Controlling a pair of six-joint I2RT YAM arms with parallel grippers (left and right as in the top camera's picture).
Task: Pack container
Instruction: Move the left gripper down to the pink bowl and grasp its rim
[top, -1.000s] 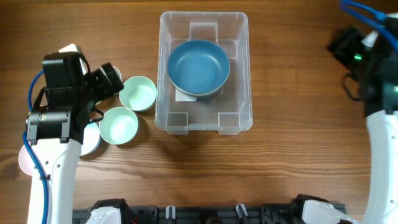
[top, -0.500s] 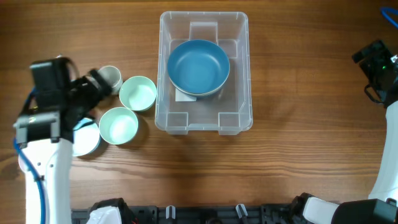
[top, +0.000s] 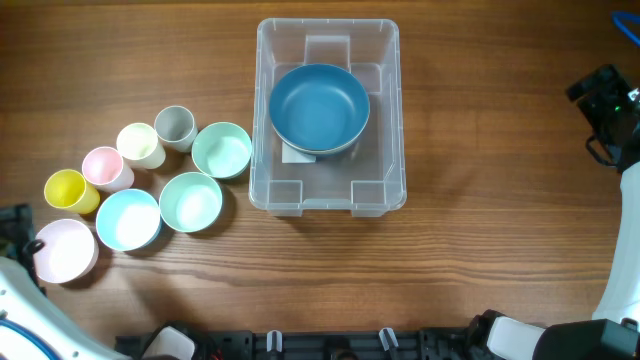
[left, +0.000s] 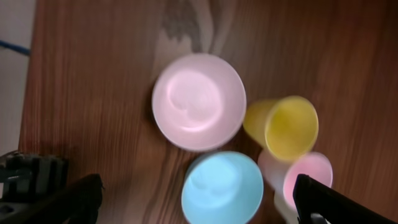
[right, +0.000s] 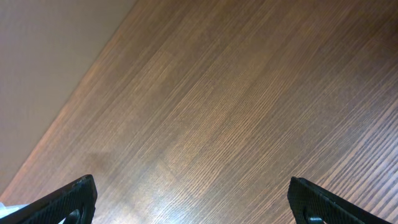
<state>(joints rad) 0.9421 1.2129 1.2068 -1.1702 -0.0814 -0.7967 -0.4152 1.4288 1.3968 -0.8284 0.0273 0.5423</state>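
The clear container (top: 265, 110) stands at the table's middle with a dark blue bowl (top: 319, 106) inside it. Left of it lie two mint bowls (top: 222, 150) (top: 190, 202), a light blue bowl (top: 128, 219), a pink bowl (top: 66, 251), and grey (top: 175, 126), cream (top: 141, 144), pink (top: 106, 167) and yellow (top: 69, 190) cups. My left gripper (left: 198, 202) is open and empty, above the light blue bowl (left: 222, 188), pink bowl (left: 198, 101) and yellow cup (left: 290, 127). My right gripper (right: 193, 202) is open and empty over bare wood at the far right.
The left arm (top: 15, 290) sits at the lower left edge of the table. The right arm (top: 612, 110) is at the right edge. A dark rail (top: 330, 345) runs along the table's front edge.
My left arm has pulled back from the cups to the lower left corner, uncovering the cups and bowls. My right arm moved right earlier and now holds still.
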